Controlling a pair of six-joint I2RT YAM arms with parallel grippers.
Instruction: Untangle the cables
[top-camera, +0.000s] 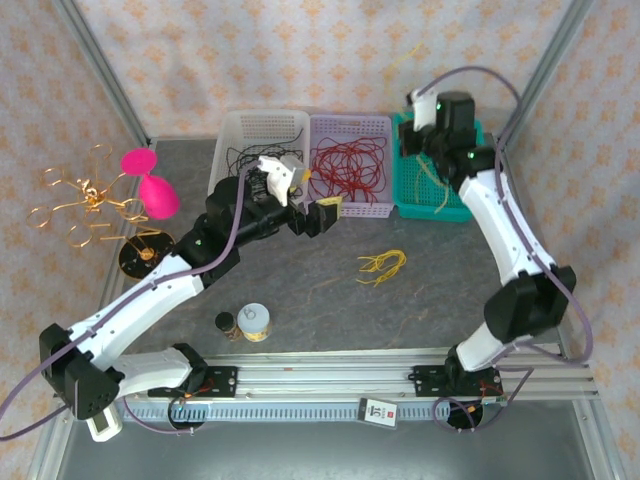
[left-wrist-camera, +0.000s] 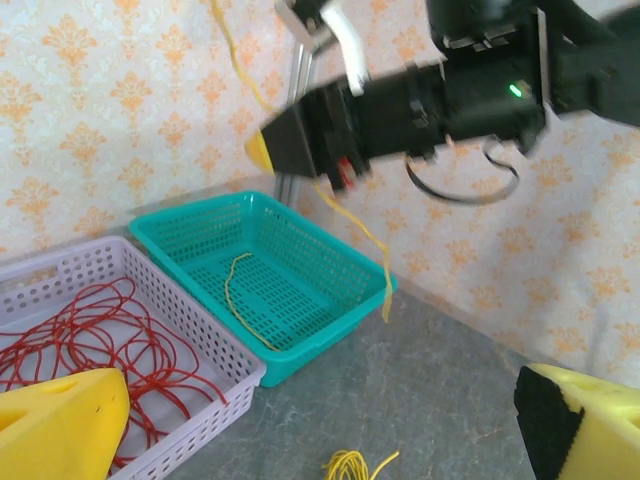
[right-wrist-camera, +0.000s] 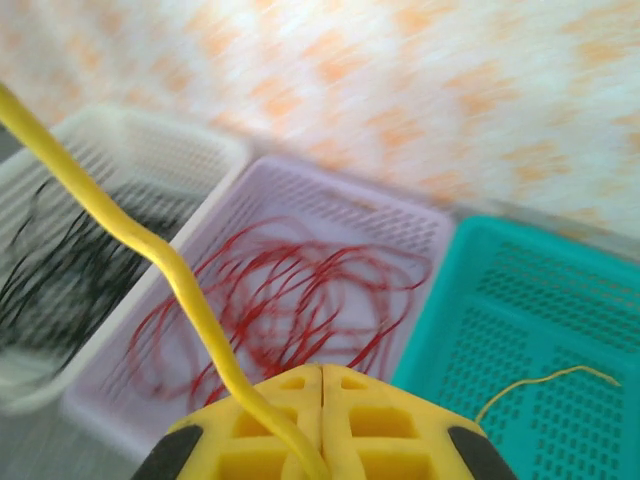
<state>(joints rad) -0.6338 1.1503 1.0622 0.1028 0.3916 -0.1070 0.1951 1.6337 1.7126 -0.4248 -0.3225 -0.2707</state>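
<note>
Evidently light, limp, thin: yellow cable (right-wrist-camera: 190, 300) hangs slack from right gripper (right-wrist-camera: 320, 400), pinched shut on it. Empty left gripper (left-wrist-camera: 320, 425) spread wide. Bundled cables (top-camera: 382, 264) on tabletop (top-camera: 300, 310): pinch one strand near end.

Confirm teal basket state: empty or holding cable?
Not empty. One thin yellow cable lies curved on the teal basket floor; a second yellow cable is pinched in the shut right gripper.
</note>
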